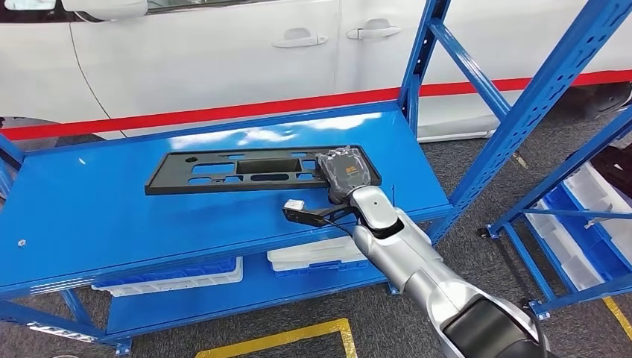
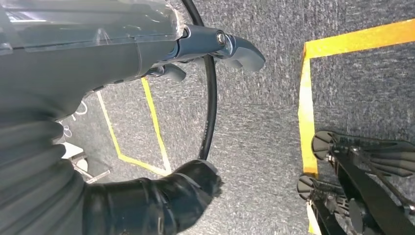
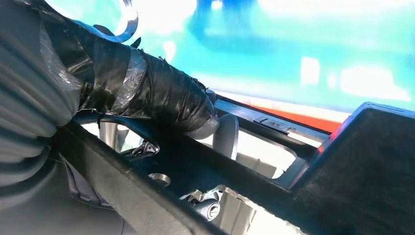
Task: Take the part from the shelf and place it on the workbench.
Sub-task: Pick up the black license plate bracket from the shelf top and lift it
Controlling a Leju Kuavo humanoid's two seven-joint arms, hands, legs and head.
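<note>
The part (image 1: pixel 246 170) is a long flat black panel with several cutouts, held up above the top board of the blue shelf (image 1: pixel 97 224). My right hand (image 1: pixel 344 175) is at the panel's right end. In the right wrist view its black-taped thumb (image 3: pixel 161 98) lies over a bar of the part (image 3: pixel 372 161) and grey fingers (image 3: pixel 222 134) show through the cutout beneath, so the hand grips that end. My left hand (image 2: pixel 98 73) hangs over the grey floor with thumb and fingers apart and nothing in it.
A white car (image 1: pixel 223 52) stands close behind the shelf. Blue uprights (image 1: pixel 421 56) and a slanted brace (image 1: pixel 536 97) rise at the shelf's right end. White trays (image 1: pixel 317 253) sit on the lower board. Another blue rack (image 1: pixel 574 216) stands at the right. Yellow tape (image 1: pixel 283 339) marks the floor.
</note>
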